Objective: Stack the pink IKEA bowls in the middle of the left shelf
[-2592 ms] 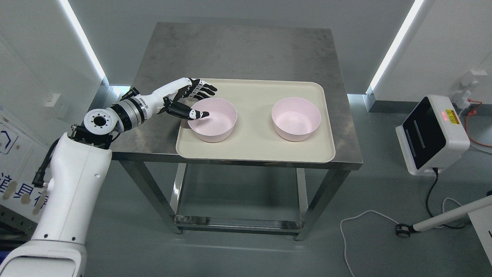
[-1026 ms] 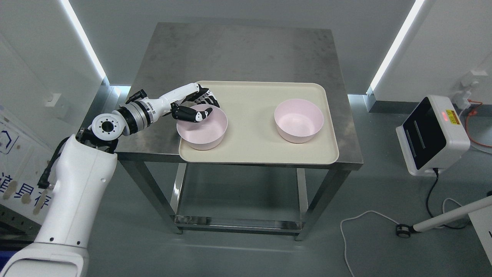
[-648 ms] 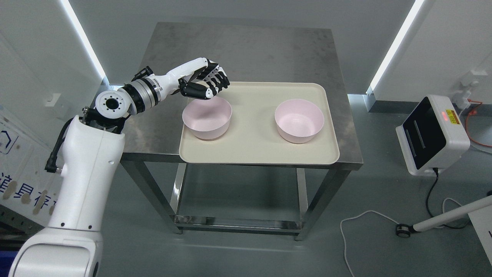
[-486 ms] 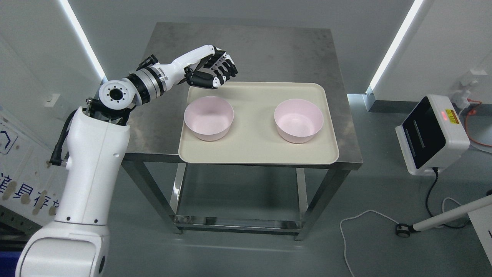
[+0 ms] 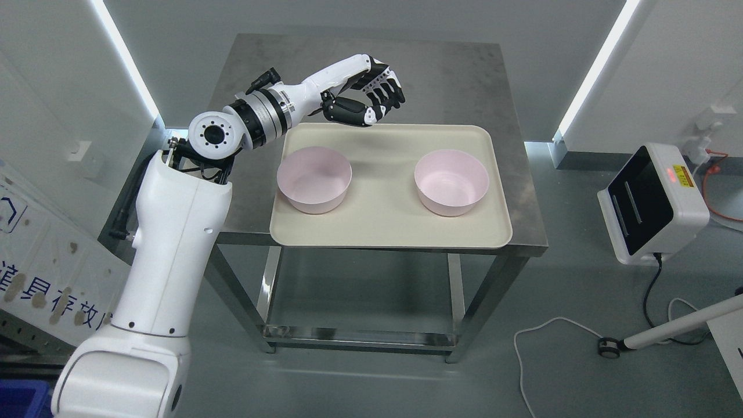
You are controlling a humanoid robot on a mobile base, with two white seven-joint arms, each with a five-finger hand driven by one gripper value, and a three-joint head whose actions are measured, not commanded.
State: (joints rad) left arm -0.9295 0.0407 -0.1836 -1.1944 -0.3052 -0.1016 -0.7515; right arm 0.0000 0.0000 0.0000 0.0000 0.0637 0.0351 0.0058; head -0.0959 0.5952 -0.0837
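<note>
Two pink bowls stand upright on a cream tray [image 5: 383, 226]. The left bowl [image 5: 314, 179] sits near the tray's left edge and the right bowl [image 5: 451, 182] toward its right side. My left hand [image 5: 377, 101] hovers above the tray's far edge, up and to the right of the left bowl. Its black fingers are curled loosely around nothing and touch neither bowl. The right arm is out of view.
The tray lies on a steel table [image 5: 360, 75] with an open frame and a low shelf rail [image 5: 360, 337]. A white device [image 5: 653, 203] with a cable stands on the floor at right. A sign board [image 5: 35, 273] leans at far left.
My left hand let go of the left bowl's rim, rose and swung right across the tray's far edge. The left bowl settled on the tray, slightly nudged.
</note>
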